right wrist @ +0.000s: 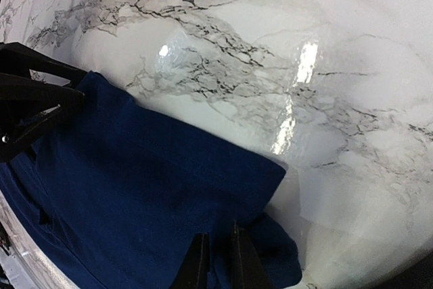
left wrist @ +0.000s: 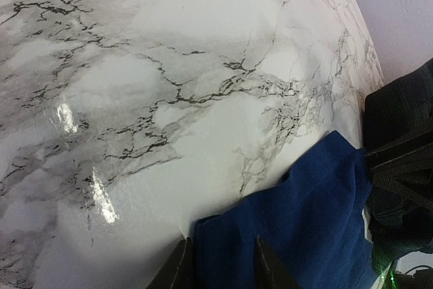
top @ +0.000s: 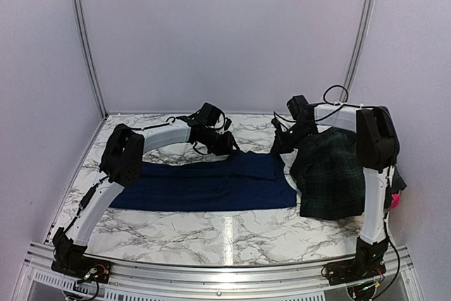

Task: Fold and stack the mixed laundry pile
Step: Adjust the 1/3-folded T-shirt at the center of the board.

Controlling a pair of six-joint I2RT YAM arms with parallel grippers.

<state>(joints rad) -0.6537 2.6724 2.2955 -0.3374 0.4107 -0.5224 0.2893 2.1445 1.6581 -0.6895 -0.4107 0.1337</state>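
The navy-blue cloth lies flat across the middle of the table. My left gripper is at its far edge; in the left wrist view its fingers stand apart astride a corner of the cloth, gripper open. My right gripper is at the cloth's far right corner; in the right wrist view it is shut on a fold of the cloth. The green-and-navy plaid garment lies heaped at the right. A small pink piece shows behind the right arm. The red-and-black piece is out of view.
The marble table has a metal rail along its near edge. Lilac walls close in the back and both sides. The right arm's upright link stands beside the plaid heap. My left gripper also shows as a black shape in the right wrist view.
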